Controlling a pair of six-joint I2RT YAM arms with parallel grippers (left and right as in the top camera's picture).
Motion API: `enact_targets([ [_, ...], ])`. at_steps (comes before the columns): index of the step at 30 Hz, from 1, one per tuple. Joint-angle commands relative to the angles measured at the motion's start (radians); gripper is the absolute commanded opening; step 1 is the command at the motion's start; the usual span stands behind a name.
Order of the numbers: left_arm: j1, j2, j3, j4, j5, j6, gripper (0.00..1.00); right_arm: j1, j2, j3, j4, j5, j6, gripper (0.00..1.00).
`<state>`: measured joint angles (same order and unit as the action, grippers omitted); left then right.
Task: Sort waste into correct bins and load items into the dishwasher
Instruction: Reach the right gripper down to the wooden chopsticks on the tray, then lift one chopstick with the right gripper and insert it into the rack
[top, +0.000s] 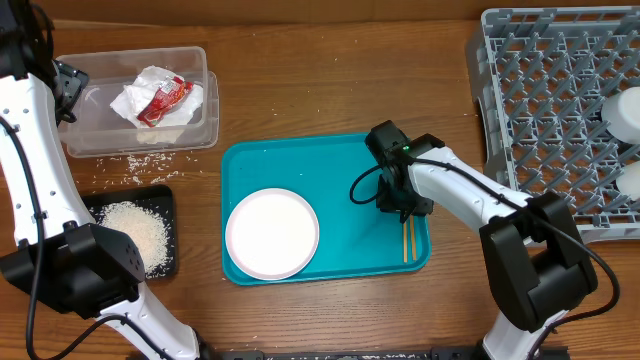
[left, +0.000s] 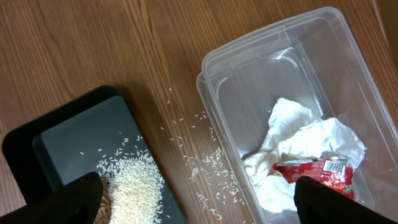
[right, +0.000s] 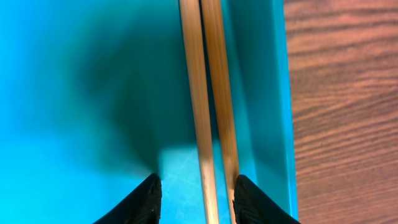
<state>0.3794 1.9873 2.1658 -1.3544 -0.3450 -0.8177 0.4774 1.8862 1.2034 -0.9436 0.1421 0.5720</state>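
Note:
The wooden chopsticks (top: 407, 240) lie along the right edge of the teal tray (top: 350, 170). My right gripper (top: 405, 210) is low over them. In the right wrist view it (right: 198, 196) is open, one finger on each side of the chopsticks (right: 208, 93), and the right finger touches one stick. A large white plate (top: 272, 233) sits on the teal tray. The clear tub (top: 205, 100) holds white napkins (top: 140, 95) and the red wrapper (top: 165, 98). The black tray (top: 165, 200) holds rice (top: 140, 235). My left gripper (left: 202, 202) is open and empty above the gap between tub (left: 249, 56) and black tray (left: 62, 137).
The grey dish rack (top: 540, 110) stands at the right, with white dishes (top: 625, 112) at its right edge. Loose rice grains (top: 130, 160) lie on the wood between tub and black tray. The teal tray's right rim (right: 280, 93) runs close beside the chopsticks.

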Motion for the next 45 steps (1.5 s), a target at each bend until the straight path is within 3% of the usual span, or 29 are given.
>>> enact_targets([
  [1,-0.008,-0.029,-0.003,0.000,-0.016,-0.020,1.00,-0.001,-0.006,-0.005,0.017,-0.005,0.005,0.40],
  [18,-0.008,-0.029,-0.003,0.000,-0.016,-0.021,1.00,-0.001,0.030,-0.006,0.049,-0.019,0.005,0.39],
  [25,-0.008,-0.029,-0.003,0.000,-0.017,-0.020,1.00,-0.001,0.074,-0.006,0.048,-0.019,0.005,0.34],
  [27,-0.008,-0.029,-0.003,0.000,-0.016,-0.020,1.00,-0.001,0.074,-0.004,0.044,-0.020,0.005,0.28],
  [30,-0.008,-0.029,-0.003,0.000,-0.016,-0.020,1.00,-0.004,0.074,0.019,0.008,-0.019,0.003,0.09],
  [31,-0.008,-0.029,-0.003,0.000,-0.016,-0.020,1.00,-0.008,0.073,0.037,-0.013,-0.019,-0.004,0.04],
  [39,-0.008,-0.029,-0.003,0.000,-0.017,-0.020,1.00,-0.068,0.062,0.359,-0.284,0.066,-0.072,0.04],
  [45,-0.008,-0.029,-0.003,0.000,-0.016,-0.020,1.00,-0.180,0.055,0.721,-0.475,0.079,-0.260,0.04],
])
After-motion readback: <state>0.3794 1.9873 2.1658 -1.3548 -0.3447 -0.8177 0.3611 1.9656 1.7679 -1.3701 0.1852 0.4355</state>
